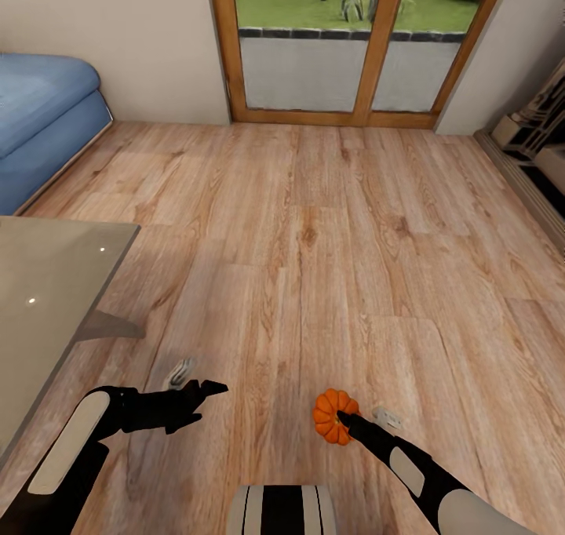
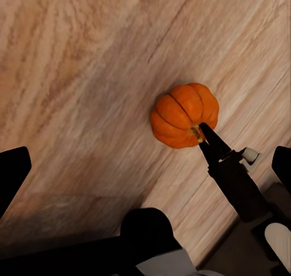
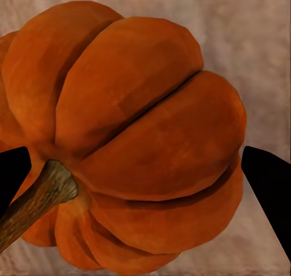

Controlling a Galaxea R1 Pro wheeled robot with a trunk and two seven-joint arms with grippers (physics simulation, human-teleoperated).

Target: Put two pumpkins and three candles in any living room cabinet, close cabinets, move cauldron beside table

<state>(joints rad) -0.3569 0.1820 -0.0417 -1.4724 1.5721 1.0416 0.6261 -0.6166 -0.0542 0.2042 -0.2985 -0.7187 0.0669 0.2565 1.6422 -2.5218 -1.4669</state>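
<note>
A small ribbed orange pumpkin [image 1: 333, 414] with a short brown stem hangs just above the wood floor at the lower middle right. My right gripper [image 1: 340, 419] is shut on it. In the right wrist view the pumpkin [image 3: 139, 136] sits between the two black fingertips [image 3: 267, 179]. It also appears in the left wrist view as the pumpkin [image 2: 182, 113], with a right finger against its stem end. My left gripper [image 1: 205, 390] is open and holds nothing, low over the floor beside the glass-topped table [image 1: 47, 284]. Candles and cauldron are out of view.
A blue sofa [image 1: 39, 119] stands at the far left behind the table. Wood-framed glass doors [image 1: 353, 56] close the far wall. Dark furniture [image 1: 541, 151] runs along the right wall, cut off by the frame; I cannot tell whether it is the cabinet. Wood floor [image 1: 314, 229] stretches ahead.
</note>
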